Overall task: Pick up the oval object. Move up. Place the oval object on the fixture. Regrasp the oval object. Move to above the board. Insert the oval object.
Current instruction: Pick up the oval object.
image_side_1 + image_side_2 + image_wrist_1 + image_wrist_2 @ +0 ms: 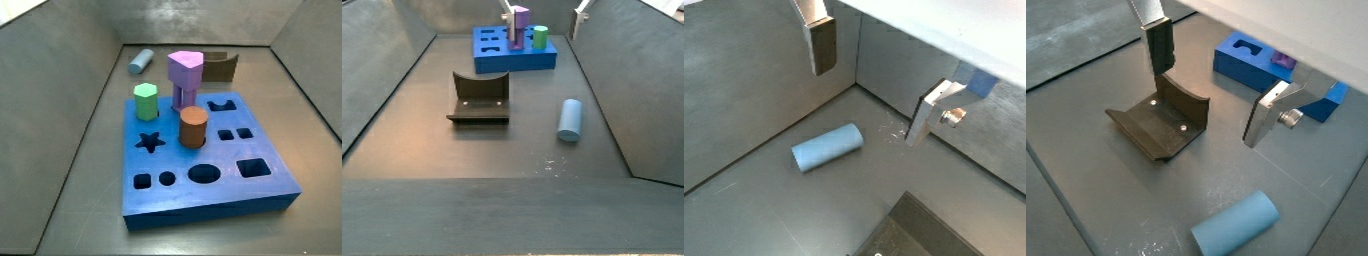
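The large bright-blue slab board (513, 50) stands far off, the dark brown notched fixture (480, 98) nearer. The pale grey-blue oval object (571, 119) lies right of it, untouched. The gripper (878, 80) hovers above, fingers (823, 45) apart and empty; pickup comes first, needing descent astride the peg.

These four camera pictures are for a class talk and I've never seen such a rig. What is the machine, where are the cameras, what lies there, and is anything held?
It is a single robot arm ending in a two-fingered claw. Two pictures come from cameras on the arm's wrist, looking down past its silver fingers. The other two come from cameras fixed beside the table.

On the grey floor lies the oval object, a pale blue peg on its side. Near it stands the fixture, a dark bracket. Further off is the board, a blue slab with shaped holes, with purple, green and orange-brown pegs standing in it.

The claw is open, above the floor, and holds nothing.
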